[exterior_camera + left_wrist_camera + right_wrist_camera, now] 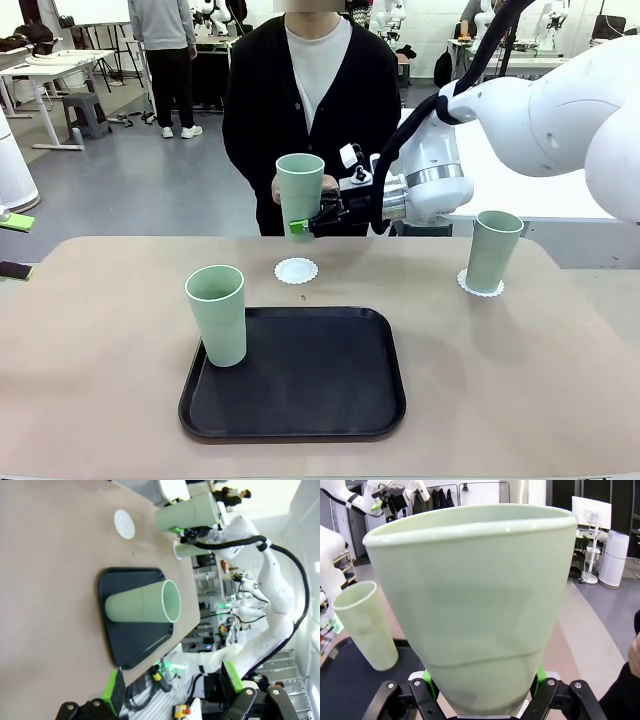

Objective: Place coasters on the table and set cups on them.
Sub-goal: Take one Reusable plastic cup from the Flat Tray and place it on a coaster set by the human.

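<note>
Three cups are in play. The right cup (493, 250) stands on the right coaster (481, 289) near the far right of the table (100, 380). The tray cup (216, 315) stands at the left edge of the black tray (320, 400). The held cup (300, 185) hangs upright in the air above the bare coaster (296, 270) at the table's far middle. The right gripper (305, 224) has its jaws closed on the held cup's lower wall, pads on opposite sides just above the base. The left gripper (170, 685) stands wide open with nothing between its fingers. The tumblers look light, stiff and smooth, likely thin plastic. Being tapered, one could slide in a loose pinch or tip if set down off-centre. A hold low on the wall, as here, seems sound and leaves the base free to meet the coaster
</note>
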`<state>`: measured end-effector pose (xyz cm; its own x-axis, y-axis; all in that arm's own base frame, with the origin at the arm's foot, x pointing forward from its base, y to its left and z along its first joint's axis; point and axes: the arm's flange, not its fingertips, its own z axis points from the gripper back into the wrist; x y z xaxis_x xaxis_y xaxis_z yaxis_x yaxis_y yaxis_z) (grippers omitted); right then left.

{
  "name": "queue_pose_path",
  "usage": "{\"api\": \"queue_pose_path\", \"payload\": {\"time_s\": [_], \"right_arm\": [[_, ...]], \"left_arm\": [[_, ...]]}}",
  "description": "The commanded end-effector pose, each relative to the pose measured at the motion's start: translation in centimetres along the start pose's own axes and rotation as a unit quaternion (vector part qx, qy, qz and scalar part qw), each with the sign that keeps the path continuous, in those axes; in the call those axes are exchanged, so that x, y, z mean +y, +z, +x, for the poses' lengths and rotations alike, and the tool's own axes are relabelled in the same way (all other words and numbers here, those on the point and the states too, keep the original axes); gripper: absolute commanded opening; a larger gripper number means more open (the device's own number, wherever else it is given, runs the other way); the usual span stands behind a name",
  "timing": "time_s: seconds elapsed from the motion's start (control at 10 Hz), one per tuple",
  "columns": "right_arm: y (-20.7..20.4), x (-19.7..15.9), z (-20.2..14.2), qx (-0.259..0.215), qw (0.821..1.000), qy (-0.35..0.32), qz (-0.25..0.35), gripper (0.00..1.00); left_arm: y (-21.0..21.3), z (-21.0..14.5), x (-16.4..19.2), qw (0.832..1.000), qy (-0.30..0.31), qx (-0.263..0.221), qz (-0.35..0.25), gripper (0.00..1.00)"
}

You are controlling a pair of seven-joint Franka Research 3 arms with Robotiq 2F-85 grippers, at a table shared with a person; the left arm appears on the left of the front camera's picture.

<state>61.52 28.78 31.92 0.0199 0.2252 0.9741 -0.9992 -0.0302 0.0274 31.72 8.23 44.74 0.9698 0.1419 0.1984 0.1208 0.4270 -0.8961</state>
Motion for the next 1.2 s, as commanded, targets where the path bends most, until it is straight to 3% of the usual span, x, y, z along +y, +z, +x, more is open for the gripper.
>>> {"api": "queue_pose_path", "payload": {"time_s": [0.0, 1.1], "right_arm": [[-0.6, -1.7, -1.1, 0.008, 1.000, 0.016, 0.021, 0.81], [-4.0, -5.2, -6.9, 0.012, 0.998, -0.023, 0.051, 0.81]], "left_arm": [[0.1, 0.0, 0.0, 1.000, -0.003, -0.002, -0.006, 1.00], [0.1, 0.0, 0.0, 1.000, -0.003, -0.002, -0.006, 1.00]]}}
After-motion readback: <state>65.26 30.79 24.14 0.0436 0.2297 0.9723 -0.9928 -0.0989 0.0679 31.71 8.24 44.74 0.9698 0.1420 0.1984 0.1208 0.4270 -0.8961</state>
